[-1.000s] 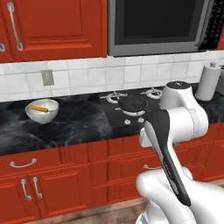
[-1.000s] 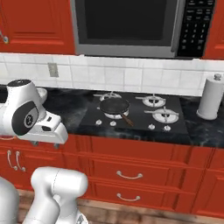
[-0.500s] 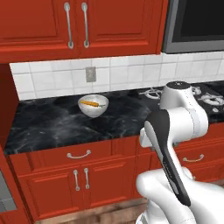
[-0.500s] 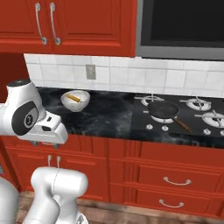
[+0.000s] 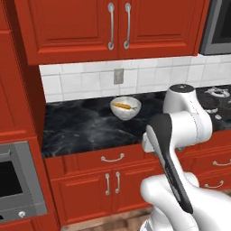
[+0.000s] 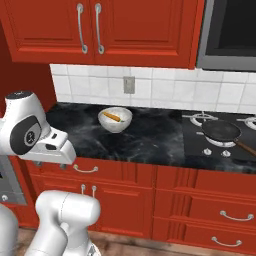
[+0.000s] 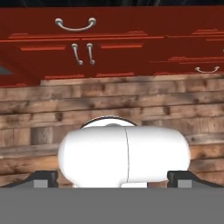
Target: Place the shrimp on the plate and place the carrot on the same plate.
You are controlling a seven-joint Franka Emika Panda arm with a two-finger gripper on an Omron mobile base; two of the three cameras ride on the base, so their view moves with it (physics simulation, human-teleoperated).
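Carrot (image 5: pixel 122 106) lying in white bowl (image 5: pixel 126 108) on table (image 5: pixel 85 126), well ahead of tool (image 7: pixel 112 177); tool hanging wide open, gripping nothing, pointing floorward; both placements remaining undone.

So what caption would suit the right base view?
A white bowl holding an orange stick sits on the black counter, left of the stove's pan.

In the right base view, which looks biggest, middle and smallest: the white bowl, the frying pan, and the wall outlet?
Largest to smallest as they look there:
1. Frying pan, counting its handle; the round part alone looks about like the bowl, so that is unsure.
2. White bowl.
3. Wall outlet, clearly smallest, though it sits farther back.
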